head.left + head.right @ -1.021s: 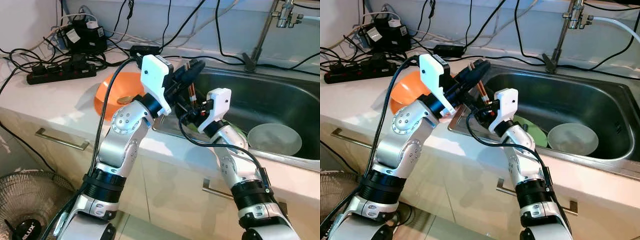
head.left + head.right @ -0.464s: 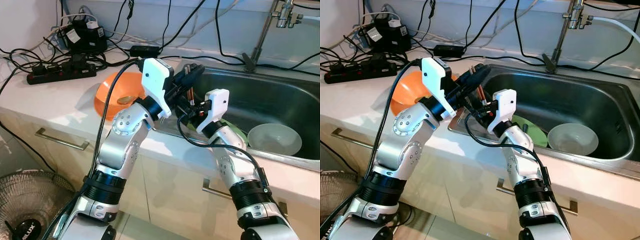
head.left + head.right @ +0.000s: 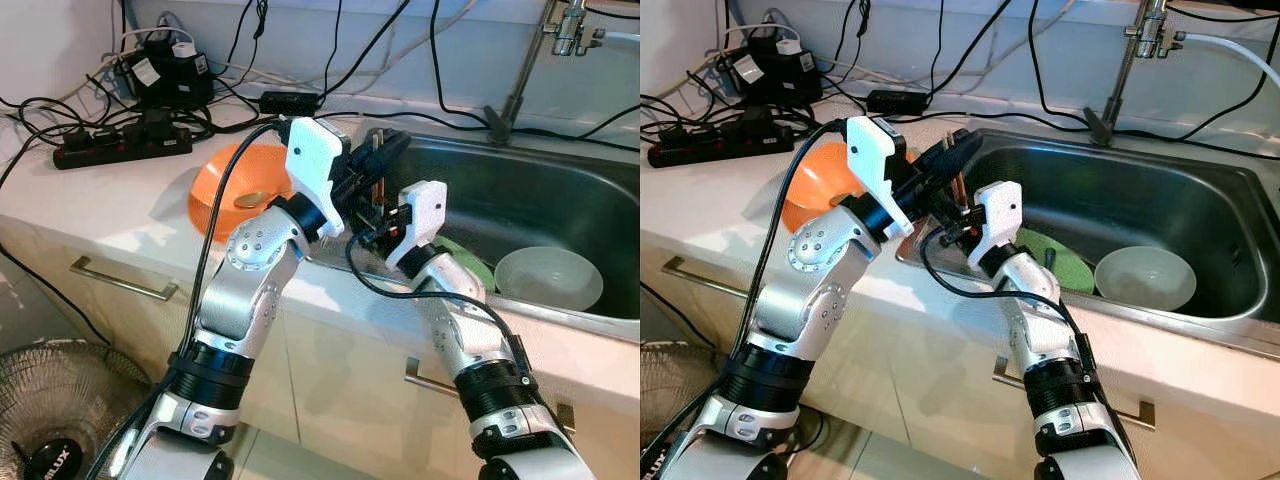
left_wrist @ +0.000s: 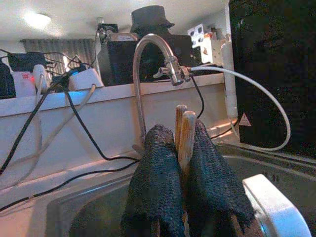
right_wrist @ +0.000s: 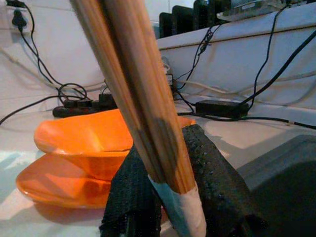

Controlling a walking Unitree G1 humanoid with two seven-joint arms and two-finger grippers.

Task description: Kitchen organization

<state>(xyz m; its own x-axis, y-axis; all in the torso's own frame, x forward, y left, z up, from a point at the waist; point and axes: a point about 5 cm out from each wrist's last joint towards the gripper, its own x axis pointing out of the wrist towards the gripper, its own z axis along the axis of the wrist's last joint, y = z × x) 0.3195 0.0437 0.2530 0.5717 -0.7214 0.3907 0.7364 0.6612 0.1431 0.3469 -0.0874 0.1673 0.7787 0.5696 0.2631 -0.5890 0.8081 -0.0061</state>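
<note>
Pair of wooden chopsticks held upright-tilted over left rim of sink, between the two arms. Both grippers clamp them. Left gripper: black fingers pressed close on either side of the stick tops, which poke out between them. Right gripper: fingers narrowed around the sticks lower down, near a pale blue-white taped band; sticks rise steeply toward that wrist camera.

Left arm reaches in from counter side, right arm from front edge of sink; white wrist housings nearly side by side above sink's left corner.

Just beside, on counter: orange bowls, two stacked per right wrist view, something small and yellowish inside the upper one.

In sink basin: green item on the bottom below right arm, pale round bowl further right. Faucet stands at back rim.

Back left of counter: black power strip, tangle of black cables. Floor fan low at left, before cabinet drawers.
</note>
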